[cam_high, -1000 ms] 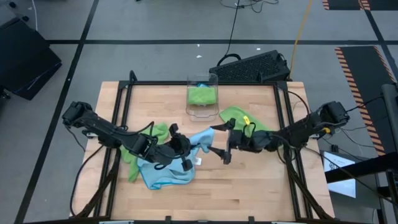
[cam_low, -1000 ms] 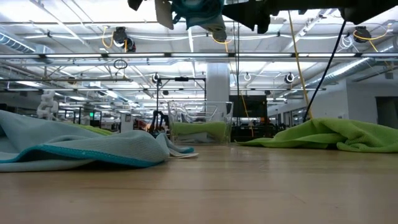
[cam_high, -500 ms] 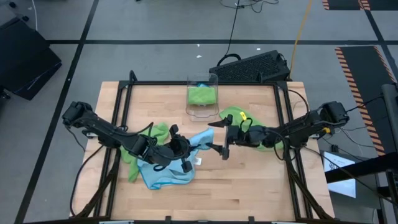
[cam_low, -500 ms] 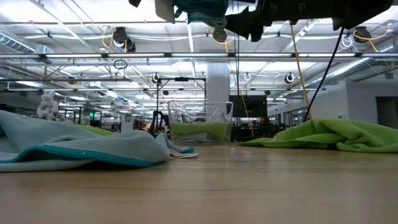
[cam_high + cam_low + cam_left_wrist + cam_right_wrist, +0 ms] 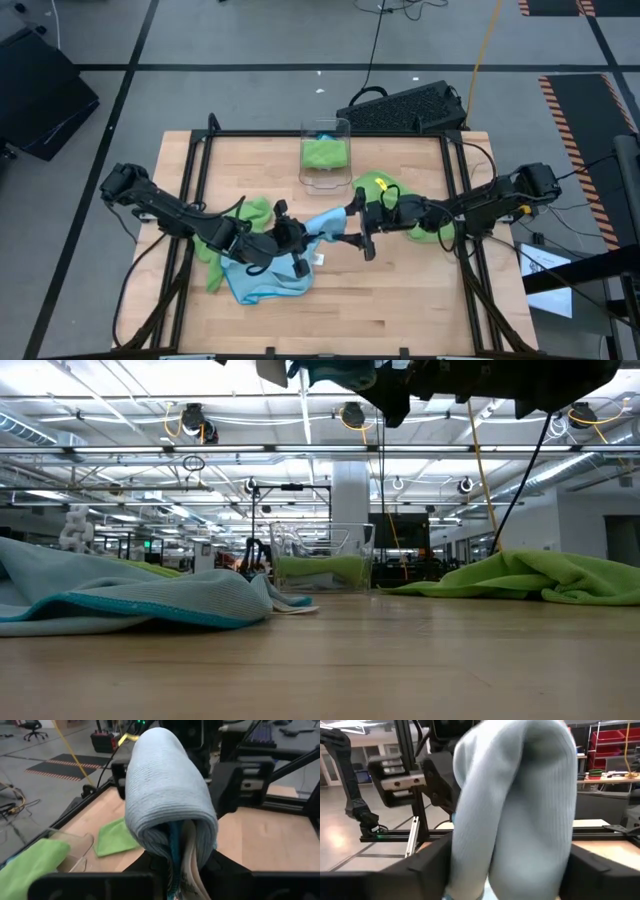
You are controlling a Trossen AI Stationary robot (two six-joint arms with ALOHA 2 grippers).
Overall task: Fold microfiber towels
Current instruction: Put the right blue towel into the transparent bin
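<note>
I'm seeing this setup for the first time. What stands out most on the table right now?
Mid-table, the left gripper is shut on a raised fold of the light blue towel, and the right gripper reaches in with open fingers on either side of that fold. A clear bin with a green towel inside stands at the far edge, and another green towel lies under the right arm.

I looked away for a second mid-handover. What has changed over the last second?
The right gripper began to close and now has its open fingers either side of the raised light blue towel, not closed on it. The left gripper stayed shut on that towel. The green towels and the bin lie unchanged.
</note>
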